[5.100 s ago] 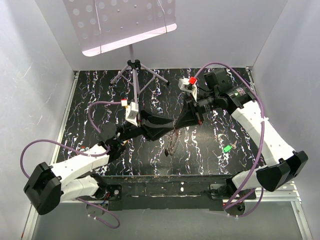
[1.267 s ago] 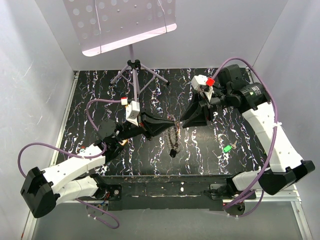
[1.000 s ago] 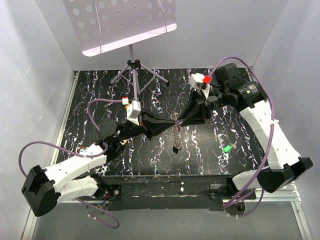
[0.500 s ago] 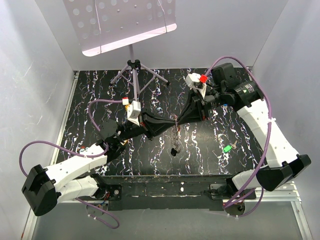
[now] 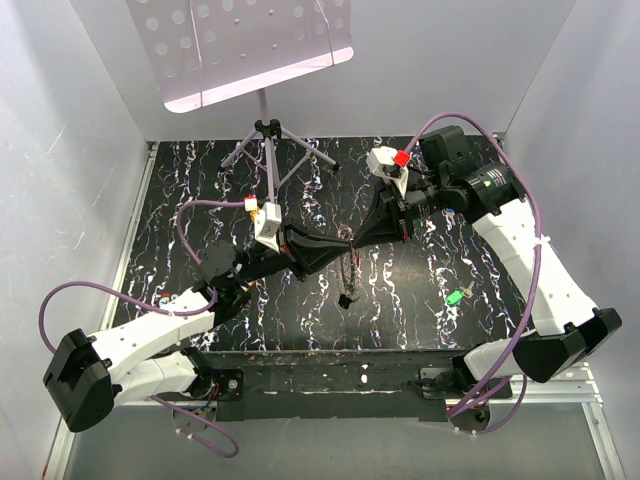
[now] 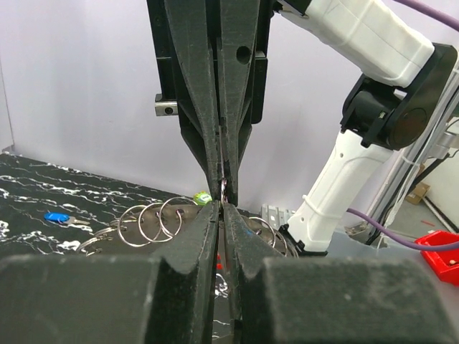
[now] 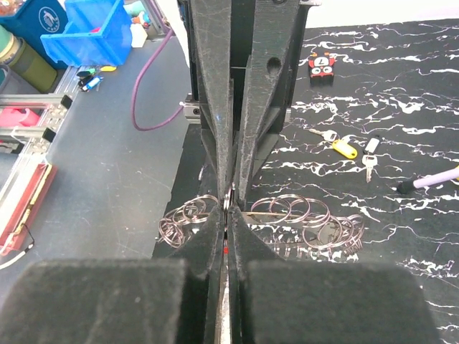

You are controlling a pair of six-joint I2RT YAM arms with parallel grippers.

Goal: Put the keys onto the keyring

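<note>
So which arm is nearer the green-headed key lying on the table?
Right. The right arm runs its white forearm just past the green-headed key, on the key's right. The left arm lies far off to the key's left.

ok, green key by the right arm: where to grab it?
On the green key, likely the plastic head, its widest part. It lies flat on the table, so come straight down from above, closing across the head.

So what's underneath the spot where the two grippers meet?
Below the tips of the left gripper and right gripper, linked silver rings hang in the air above the black table. The closed fingers cover only a small part of the keyring pinched between them; most of it shows.
</note>
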